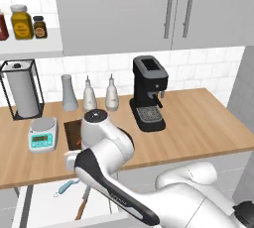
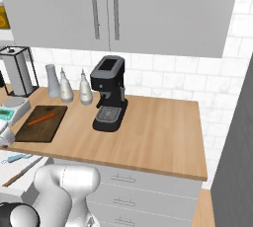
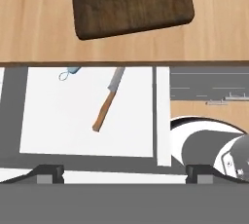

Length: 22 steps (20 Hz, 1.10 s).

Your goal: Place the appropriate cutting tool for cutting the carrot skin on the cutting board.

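White arm bent low and forward, claw [image 3: 124,173] with fingers spread wide apart

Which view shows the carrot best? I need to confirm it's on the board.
The right base view: the carrot lies in plain sight on the cutting board. In the left base view the arm covers most of the board; the hand view shows bare board.

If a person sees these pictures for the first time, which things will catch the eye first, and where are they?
A black coffee machine stands mid-counter against the tiled wall. To its left lies a dark brown wooden cutting board with a small orange carrot on it. Below the counter edge, an open white drawer holds a brown-handled knife and a light-blue peeler.
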Tool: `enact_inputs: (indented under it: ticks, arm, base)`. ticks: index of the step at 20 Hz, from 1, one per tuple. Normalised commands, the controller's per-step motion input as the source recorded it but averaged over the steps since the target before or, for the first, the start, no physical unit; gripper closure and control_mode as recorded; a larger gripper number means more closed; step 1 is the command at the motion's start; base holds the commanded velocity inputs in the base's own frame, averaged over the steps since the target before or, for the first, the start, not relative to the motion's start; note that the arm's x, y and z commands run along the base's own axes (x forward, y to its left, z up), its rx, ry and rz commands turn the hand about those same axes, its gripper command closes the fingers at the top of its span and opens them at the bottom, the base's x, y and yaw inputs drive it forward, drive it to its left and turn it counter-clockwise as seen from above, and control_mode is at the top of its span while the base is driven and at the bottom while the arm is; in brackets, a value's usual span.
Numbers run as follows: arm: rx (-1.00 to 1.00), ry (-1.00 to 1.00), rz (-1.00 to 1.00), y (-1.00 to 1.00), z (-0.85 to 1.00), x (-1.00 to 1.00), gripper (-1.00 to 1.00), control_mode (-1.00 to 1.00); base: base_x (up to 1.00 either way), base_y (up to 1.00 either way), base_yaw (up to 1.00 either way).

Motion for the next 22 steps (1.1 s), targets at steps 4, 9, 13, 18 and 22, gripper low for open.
enact_inputs:
  ticks: [4, 9, 13, 18, 22]
  arm:
    - [0.0, 0.09, -0.01, 0.31, -0.58, -0.07, -1.0, -1.0]
    - [-0.01, 0.05, 0.0, 0.36, -0.52, -0.06, -1.0, -1.0]
    - [-0.06, 0.03, 0.0, 0.22, -0.36, -0.02, -1.0, -1.0]
    - [-0.04, 0.07, 0.0, 0.09, -0.2, 0.0, -1.0, -1.0]
    - [-0.03, 0.17, 0.0, 0.06, -0.29, 0.0, -1.0, -1.0]
  base:
    - [0.0, 0.0, 0.0]
    - [0.0, 0.0, 0.0]
    - [0.0, 0.0, 0.0]
    - [0.0, 0.0, 0.0]
    - [0.0, 0.0, 0.0]
